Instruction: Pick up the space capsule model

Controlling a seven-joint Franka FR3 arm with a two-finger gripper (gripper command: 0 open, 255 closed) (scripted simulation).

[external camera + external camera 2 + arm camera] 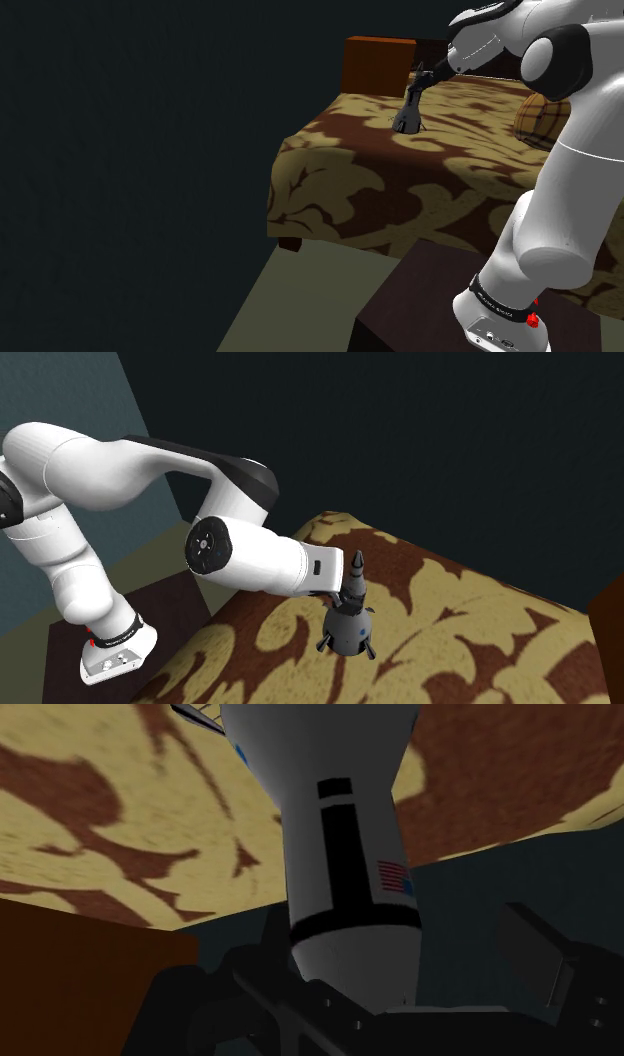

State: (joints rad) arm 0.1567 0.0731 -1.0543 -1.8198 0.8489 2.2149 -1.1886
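Space capsule model (349,624) stands on brown-gold patterned bedspread (470,642). Long axis near vertical, pointed spire up, short legs splayed at base. Wrist view: white body, black band and stripe, small flag decal. Gripper (400,939) fingers spread either side of its neck, not clasping.

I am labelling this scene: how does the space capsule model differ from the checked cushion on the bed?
The space capsule model is tall and tapers to a point; the cushion is rounded. The model stands upright; the cushion lies at the shoulder view's right. The model's body is white with black bands in the wrist view; the cushion is checked tan and brown. Both rest on the patterned bed cover.
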